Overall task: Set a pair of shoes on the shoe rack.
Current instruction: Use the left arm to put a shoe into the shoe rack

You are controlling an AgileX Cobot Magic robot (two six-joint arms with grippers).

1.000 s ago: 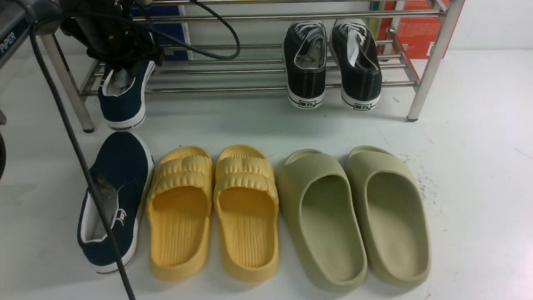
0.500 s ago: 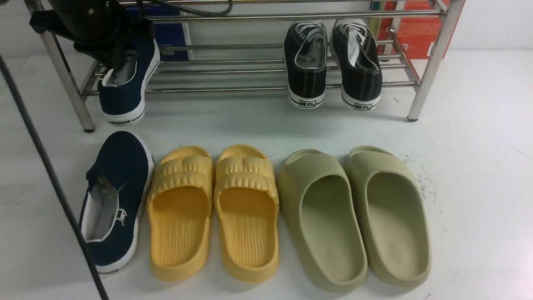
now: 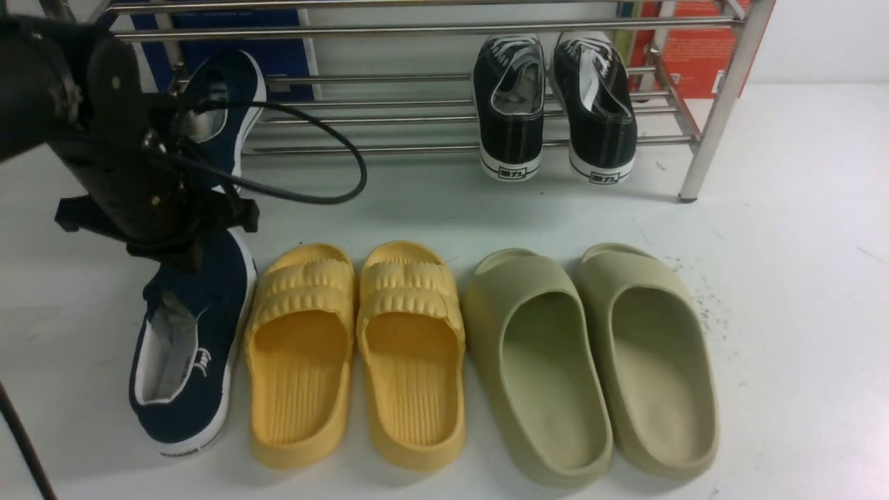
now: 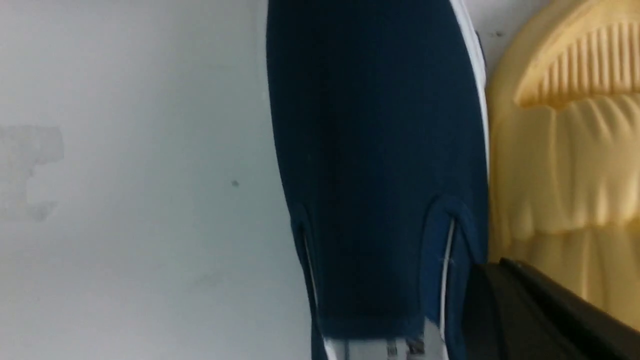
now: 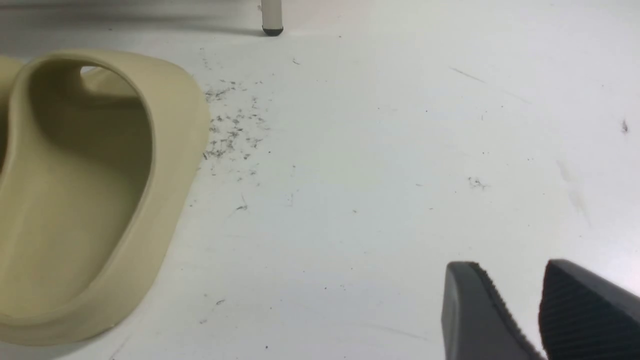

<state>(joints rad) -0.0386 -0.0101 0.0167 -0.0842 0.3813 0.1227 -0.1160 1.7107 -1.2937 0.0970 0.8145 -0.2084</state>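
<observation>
From the front, the shoe rack (image 3: 430, 147) stands at the back of the white tabletop (image 3: 799, 243). One navy slip-on (image 3: 233, 83) lies on its lower bars at the left end, with its near part hidden behind the black left arm (image 3: 118, 173). The other navy slip-on (image 3: 208, 292) sits on the tabletop in front of the rack, heel toward the camera, just beside a pair of yellow slides (image 3: 410, 347). The arm's lower end hangs over its toe. A pair of olive slides (image 3: 535, 361) lies to the right of the yellow ones, and black lace-up sneakers (image 3: 514, 118) rest on the rack's right half, heels out. In the left wrist view, the navy upper of the slip-on on the tabletop fills the middle, with its white sole edge touching a ribbed yellow slide (image 4: 565, 165). Only a black corner of the left claw (image 4: 520, 295) shows; it is closed, with nothing seen in it. In the right wrist view, the right claw (image 5: 510, 272) hovers over bare tabletop with its two ribbed fingers (image 5: 580, 305) apart and nothing between them. An olive slide (image 5: 75, 200) lies well away from it, near dark scuff marks (image 5: 230, 130), and one rack foot (image 5: 272, 20) stands beyond.
</observation>
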